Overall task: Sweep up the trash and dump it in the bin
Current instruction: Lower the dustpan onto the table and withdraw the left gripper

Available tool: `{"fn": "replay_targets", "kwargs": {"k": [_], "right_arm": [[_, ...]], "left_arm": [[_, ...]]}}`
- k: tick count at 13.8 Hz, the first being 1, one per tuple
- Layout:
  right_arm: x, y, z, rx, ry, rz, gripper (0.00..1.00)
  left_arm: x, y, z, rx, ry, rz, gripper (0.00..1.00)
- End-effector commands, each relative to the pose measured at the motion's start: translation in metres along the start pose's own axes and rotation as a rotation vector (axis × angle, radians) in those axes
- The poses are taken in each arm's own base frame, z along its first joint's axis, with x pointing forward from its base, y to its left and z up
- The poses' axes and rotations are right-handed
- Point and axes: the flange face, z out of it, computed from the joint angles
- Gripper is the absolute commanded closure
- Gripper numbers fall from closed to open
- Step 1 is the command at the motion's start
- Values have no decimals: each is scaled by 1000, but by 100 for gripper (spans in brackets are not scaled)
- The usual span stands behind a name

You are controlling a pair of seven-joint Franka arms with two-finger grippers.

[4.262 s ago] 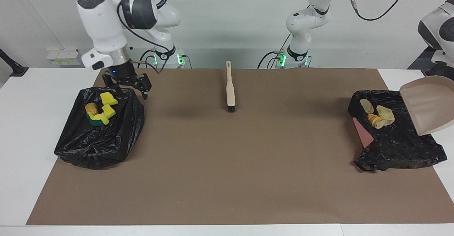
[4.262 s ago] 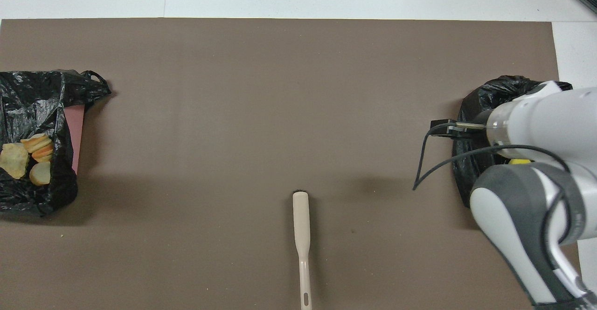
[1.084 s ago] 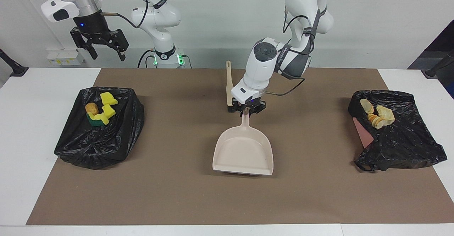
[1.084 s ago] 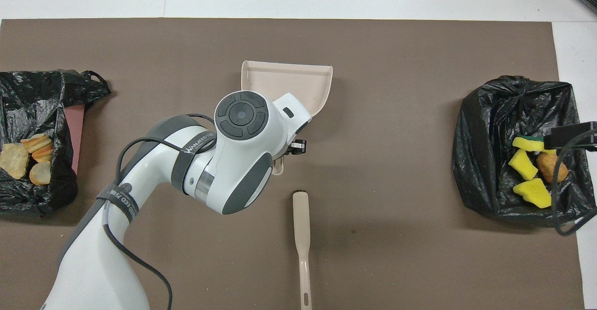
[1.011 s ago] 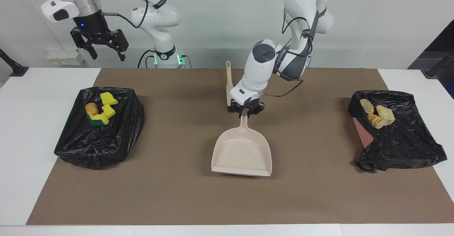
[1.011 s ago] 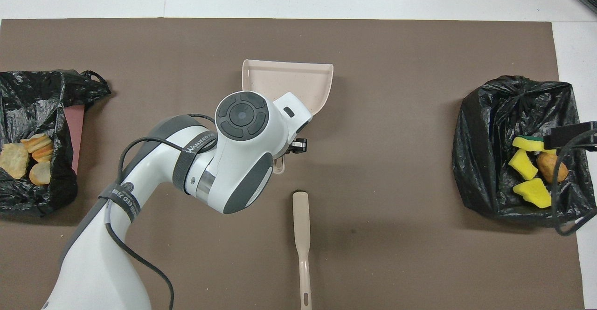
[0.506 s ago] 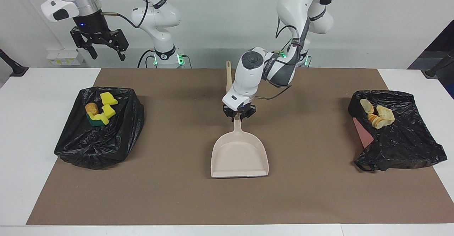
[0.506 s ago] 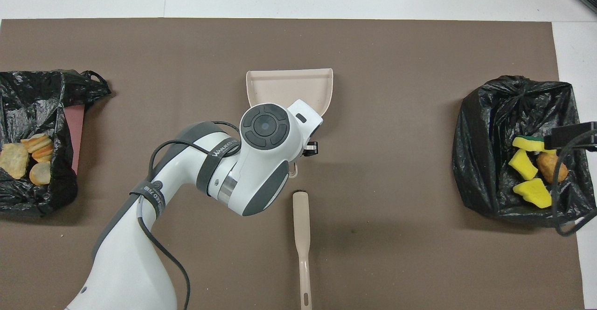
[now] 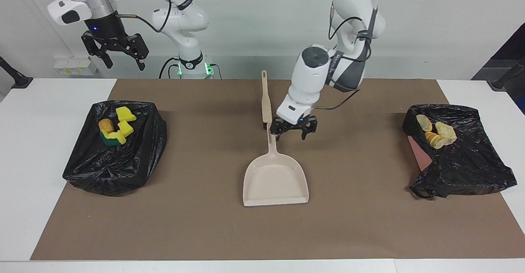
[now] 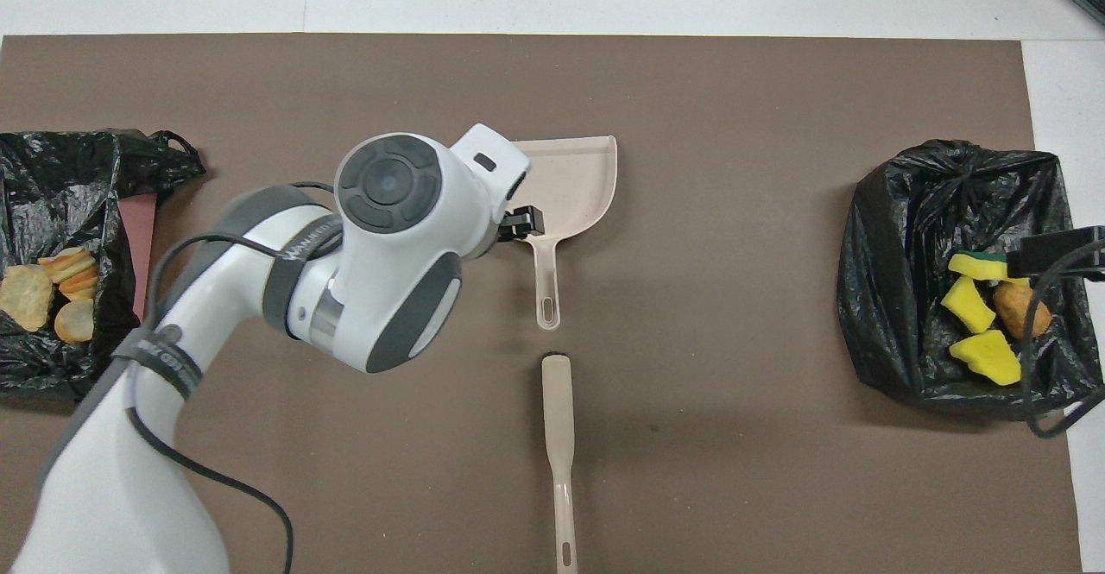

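Observation:
The beige dustpan [image 9: 275,180] lies flat on the brown mat, empty, its handle [image 9: 270,141] pointing at the robots; it also shows in the overhead view [image 10: 574,181]. My left gripper [image 9: 293,131] is open and empty, well above the mat beside the handle, toward the left arm's end. The beige brush [image 9: 265,100] lies nearer to the robots than the dustpan. Yellow sponge pieces [image 9: 119,127] and a brown-orange lump [image 9: 105,124] lie on one black bag, pale yellow chunks [image 9: 437,135] on the other. My right gripper [image 9: 115,51] waits open, high over the table edge.
The bin with the sponges [image 9: 102,162] sits at the right arm's end of the mat. The bin with the chunks [image 9: 463,162] sits at the left arm's end, a pink edge [image 9: 418,154] showing under its bag. The left arm hides part of the dustpan from overhead.
My left gripper has let go of the dustpan handle, opened and shifted toward the middle of the mat. The dustpan now rests on the mat. The right arm has risen.

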Motion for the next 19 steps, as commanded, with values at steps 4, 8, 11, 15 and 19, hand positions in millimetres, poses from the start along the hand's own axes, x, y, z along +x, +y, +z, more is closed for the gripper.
{"fn": "replay_targets", "kwargs": {"k": [4, 8, 11, 15, 19], "right_arm": [[-7, 1, 0, 7, 0, -23, 0], [-8, 1, 1, 7, 0, -21, 0], [-9, 3, 1, 7, -3, -27, 0], [-8, 0, 2, 11, -2, -31, 0], [-5, 11, 2, 8, 2, -17, 0]], "left_arm": [[48, -107, -67, 45, -53, 86, 0], [64, -181, -112, 45, -46, 198, 0], [70, -240, -132, 53, -55, 240, 0], [52, -267, -168, 74, -87, 220, 0], [25, -279, -205, 81, -107, 219, 0]]}}
